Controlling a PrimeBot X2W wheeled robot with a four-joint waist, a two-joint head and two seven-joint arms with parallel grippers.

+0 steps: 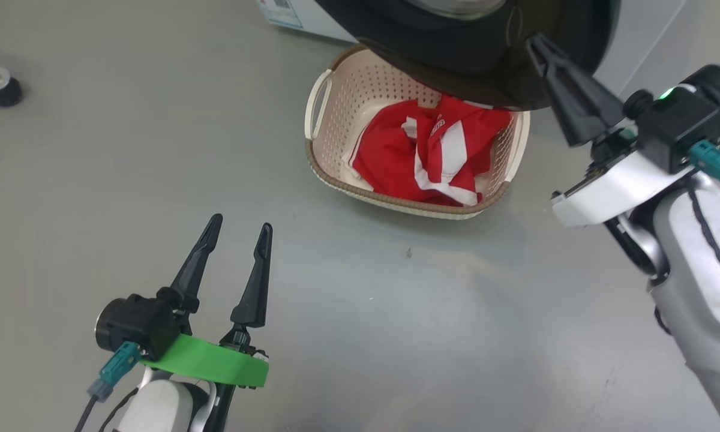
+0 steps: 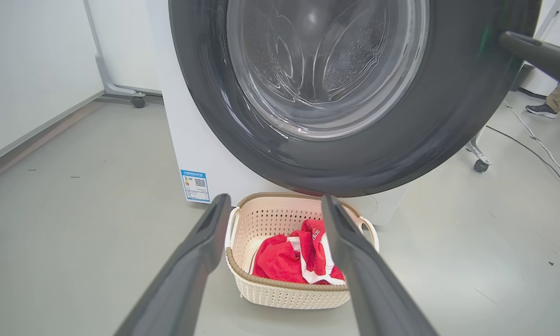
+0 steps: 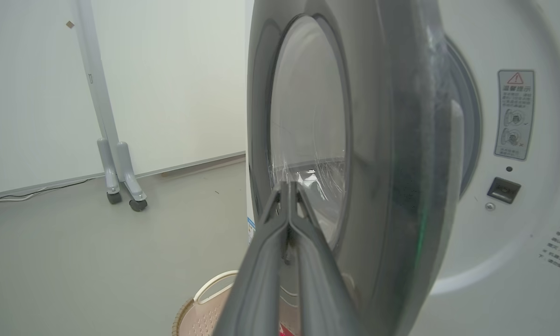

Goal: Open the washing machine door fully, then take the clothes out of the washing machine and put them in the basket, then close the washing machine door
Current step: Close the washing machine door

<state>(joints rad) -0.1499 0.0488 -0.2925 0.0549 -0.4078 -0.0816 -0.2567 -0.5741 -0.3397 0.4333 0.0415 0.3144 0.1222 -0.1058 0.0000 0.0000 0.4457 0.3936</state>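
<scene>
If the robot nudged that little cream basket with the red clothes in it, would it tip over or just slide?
Probably slide: the basket sits flat on a smooth, glossy floor. It looks light: thin perforated plastic holding only soft red clothes. Tipping seems unlikely, since it is wide and low.

clothes (image 1: 432, 153) in basket (image 1: 327, 174) under door (image 1: 456, 54)

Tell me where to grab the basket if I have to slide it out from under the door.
Best take the loop handle on the basket's left end, coming in from the left with the open left gripper. That thin loop stands clear, while the door overhangs the other end.
</scene>
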